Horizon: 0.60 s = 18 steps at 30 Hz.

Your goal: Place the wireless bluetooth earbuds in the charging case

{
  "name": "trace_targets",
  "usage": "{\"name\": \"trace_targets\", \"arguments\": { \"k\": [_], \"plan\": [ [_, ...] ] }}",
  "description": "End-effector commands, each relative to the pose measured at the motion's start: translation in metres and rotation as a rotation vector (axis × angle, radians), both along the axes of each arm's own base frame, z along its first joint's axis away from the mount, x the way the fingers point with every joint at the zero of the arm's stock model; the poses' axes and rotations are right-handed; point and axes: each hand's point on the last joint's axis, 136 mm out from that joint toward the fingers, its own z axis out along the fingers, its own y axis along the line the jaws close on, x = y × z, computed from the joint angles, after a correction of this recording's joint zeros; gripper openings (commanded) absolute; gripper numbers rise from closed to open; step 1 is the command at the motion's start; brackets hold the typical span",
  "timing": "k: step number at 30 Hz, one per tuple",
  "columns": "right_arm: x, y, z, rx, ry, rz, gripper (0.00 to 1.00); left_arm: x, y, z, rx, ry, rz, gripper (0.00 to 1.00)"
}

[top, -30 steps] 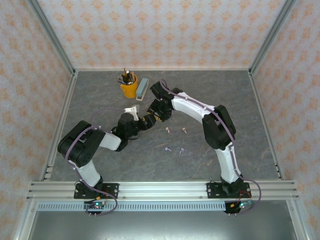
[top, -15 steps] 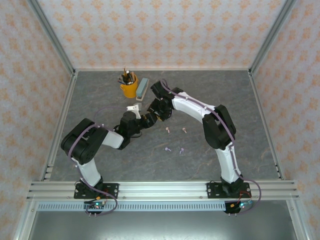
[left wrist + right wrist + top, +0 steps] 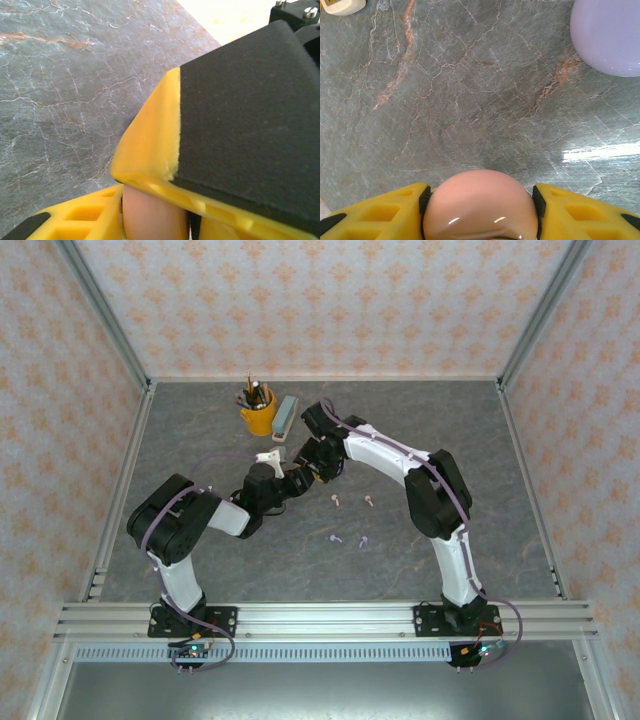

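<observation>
The right gripper [image 3: 480, 196] is clamped on a pale pink, glossy, rounded plastic charging case [image 3: 480, 212], yellow fingers pressed to either side, probably to steady it over the grey marbled tabletop [image 3: 445, 100] while the other arm works the lid. The left gripper [image 3: 150, 202] meets it from the opposite side: a pink body sits between its yellow, black-padded fingers, one touching it, though I cannot tell whether they pinch it. The case looks closed, so opening it seems the step in hand. The four tiny stemmed plastic earbuds lie loose on the tabletop, the pale pink pair [image 3: 337, 501] near both grippers, the lilac pair [image 3: 363, 540] further toward the arm bases, all untouched
</observation>
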Motion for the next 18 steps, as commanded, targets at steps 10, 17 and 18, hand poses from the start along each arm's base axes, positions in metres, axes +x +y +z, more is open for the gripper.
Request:
{"name": "trace_targets", "arguments": {
  "k": [10, 17, 18],
  "plan": [
    [0.011, -0.015, 0.016, 0.026, -0.026, -0.038, 0.7, 0.002, -0.004, 0.016, 0.005, -0.03, -0.01, 0.16],
    [0.019, -0.08, 0.059, 0.041, -0.147, -0.096, 0.77, -0.009, -0.019, 0.031, 0.039, -0.032, -0.144, 0.14],
    [0.017, -0.091, 0.062, 0.041, -0.17, -0.088, 0.77, -0.011, -0.024, 0.035, 0.046, -0.036, -0.18, 0.14]
  ]
}}
